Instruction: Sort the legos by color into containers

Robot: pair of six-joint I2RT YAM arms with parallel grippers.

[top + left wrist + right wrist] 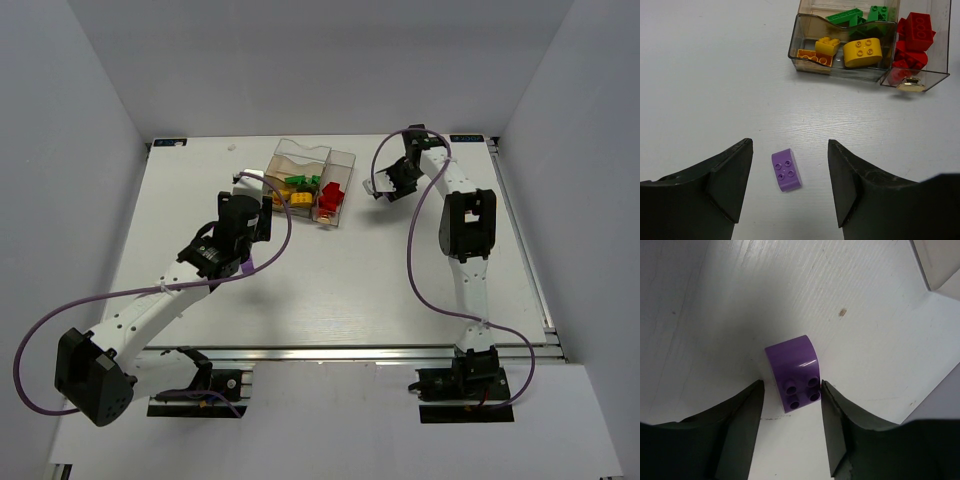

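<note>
White counter (715, 75) bears a light purple brick (786, 170) well below the open left pincer (790, 145), box (840, 74) ahead; the right pincer (791, 390) closely flanks a darker purple brick (792, 365), grip unclear.

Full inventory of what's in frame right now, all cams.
table: 1, white, under everything
box: 1, clear brownish, divided, far middle of the table
yellow-orange bricks: 3, box's near-left compartment
green bricks: at least 2, box compartment behind the yellow ones
red bricks: several heaped, exact count unclear, box's right compartment
purple bricks: 2, on the table, one by the box's left side, one to its right
cables: 2, purple, one along each arm
left tool: black, open, high above the table, clear of the left purple brick
right tool: black, fingers close around the right purple brick
</note>
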